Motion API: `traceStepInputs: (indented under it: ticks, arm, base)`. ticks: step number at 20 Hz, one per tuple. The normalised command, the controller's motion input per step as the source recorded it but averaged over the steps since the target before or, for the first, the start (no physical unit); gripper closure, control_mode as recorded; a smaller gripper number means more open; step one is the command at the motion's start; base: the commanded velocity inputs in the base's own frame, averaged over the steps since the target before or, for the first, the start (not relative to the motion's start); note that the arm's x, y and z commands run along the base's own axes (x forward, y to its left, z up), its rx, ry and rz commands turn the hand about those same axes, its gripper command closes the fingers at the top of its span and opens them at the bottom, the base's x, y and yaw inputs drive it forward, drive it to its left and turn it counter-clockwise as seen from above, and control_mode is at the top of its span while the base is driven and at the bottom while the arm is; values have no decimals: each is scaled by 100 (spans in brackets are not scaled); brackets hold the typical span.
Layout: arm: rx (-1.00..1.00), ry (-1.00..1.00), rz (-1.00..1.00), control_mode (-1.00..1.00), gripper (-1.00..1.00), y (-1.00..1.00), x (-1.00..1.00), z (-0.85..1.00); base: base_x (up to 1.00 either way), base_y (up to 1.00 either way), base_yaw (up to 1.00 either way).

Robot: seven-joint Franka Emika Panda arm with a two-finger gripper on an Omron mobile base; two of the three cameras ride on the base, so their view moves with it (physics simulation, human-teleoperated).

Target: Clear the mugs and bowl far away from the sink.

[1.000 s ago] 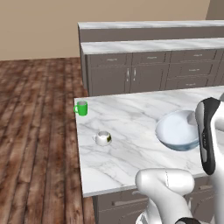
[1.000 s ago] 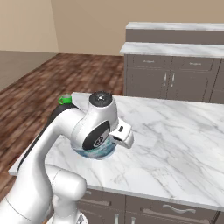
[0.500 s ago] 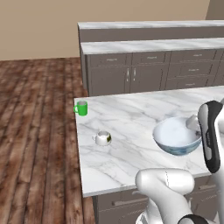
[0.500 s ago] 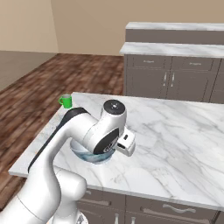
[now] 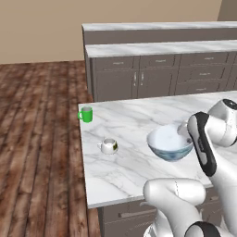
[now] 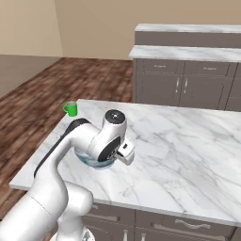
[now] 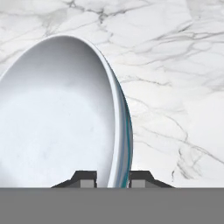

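Note:
My gripper (image 7: pixel 113 179) is shut on the right rim of the bowl (image 7: pixel 57 118), with one fingertip inside and one outside. The bowl (image 5: pixel 169 143) is wide, whitish inside and blue-grey outside. It hangs slightly tilted low over the middle of the marble counter (image 5: pixel 129 171); whether it touches the top I cannot tell. In the right base view my arm hides most of the bowl (image 6: pixel 96 161). The white mug (image 5: pixel 109 146) stands left of the bowl. The green mug (image 5: pixel 85 114) (image 6: pixel 71 108) stands at the counter's far left corner. The sink is out of view.
The island counter ends at an edge just left of both mugs, with wooden floor (image 5: pixel 37 152) beyond. A row of grey cabinets (image 5: pixel 157 76) with a marble top runs along the back wall. Bare marble (image 6: pixel 188 146) stretches to the right of my arm.
The bowl, held in my gripper, has travelled left across the counter toward the white mug. Both mugs have stayed where they were.

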Motion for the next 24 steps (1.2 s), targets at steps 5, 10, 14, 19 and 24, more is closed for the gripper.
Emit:
traceStepInputs:
  ticks: [5, 10, 14, 19, 24]
  arm:
    - [0, 5, -10, -100, 100, 61, 74, -57]
    - [0, 1, -7, -100, 100, 51, 69, -57]
    - [2, 0, -1, -100, 100, 26, 53, -49]
    - [5, 0, 0, -100, 100, 1, 27, -34]
    - [0, 0, 0, -100, 100, 0, 1, -1]
  base:
    - [0, 0, 0]
    - [0, 0, 0]
    - [0, 0, 0]
    - [0, 0, 0]
    - [0, 0, 0]
